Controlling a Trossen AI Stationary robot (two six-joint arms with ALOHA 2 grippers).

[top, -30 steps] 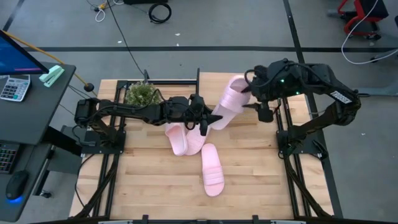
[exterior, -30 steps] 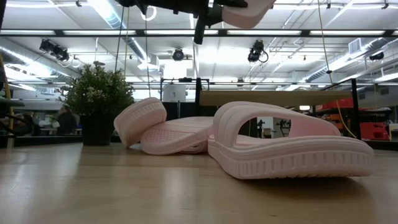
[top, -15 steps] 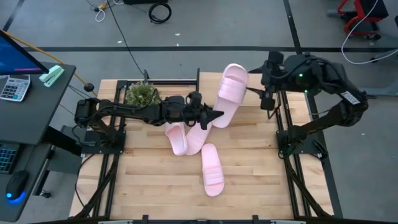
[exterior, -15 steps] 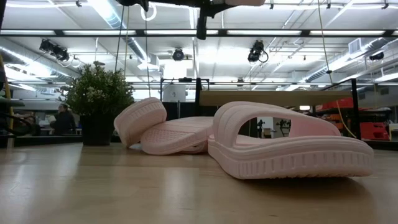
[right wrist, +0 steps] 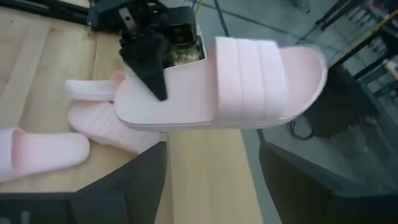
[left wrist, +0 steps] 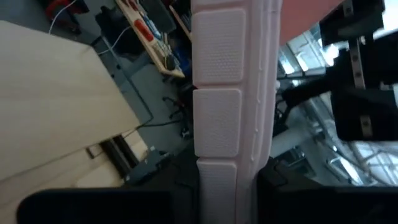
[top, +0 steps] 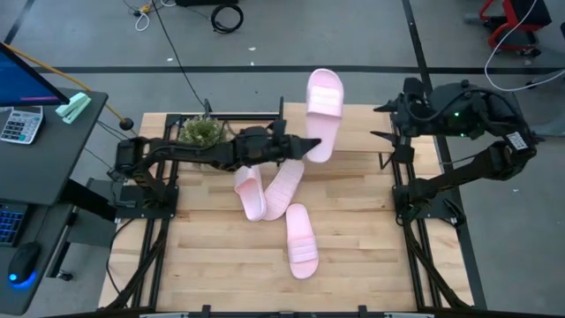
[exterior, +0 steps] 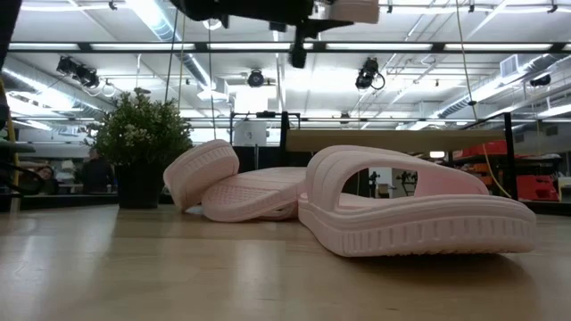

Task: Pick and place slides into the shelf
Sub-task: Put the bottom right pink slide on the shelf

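One pale pink slide hangs in the air over the table's far edge, strap up, held by my left gripper, which is shut on it. The low view shows that slide and gripper at the very top. Three more slides lie on the table: two overlapping and one nearer. The shelf board stands behind them, between black uprights. My right gripper is open by the table's right edge, apart from the lifted slide. My left gripper pinches the lifted slide at its heel end between the two fingers, one finger on the footbed and the other on the sole side. The fingers come level from the table's left. The slide is lifted clear and reaches away toward the far edge.
A potted plant stands at the table's far left, close behind my left arm. Black frame rails run along both table sides. Bare planks lie on the near half of the table.
My right gripper has drawn back from the slide's toe end toward the table's right edge. The slide, staying in my left gripper, has swung its toe end around toward the far edge and risen. The three slides on the table have kept still.
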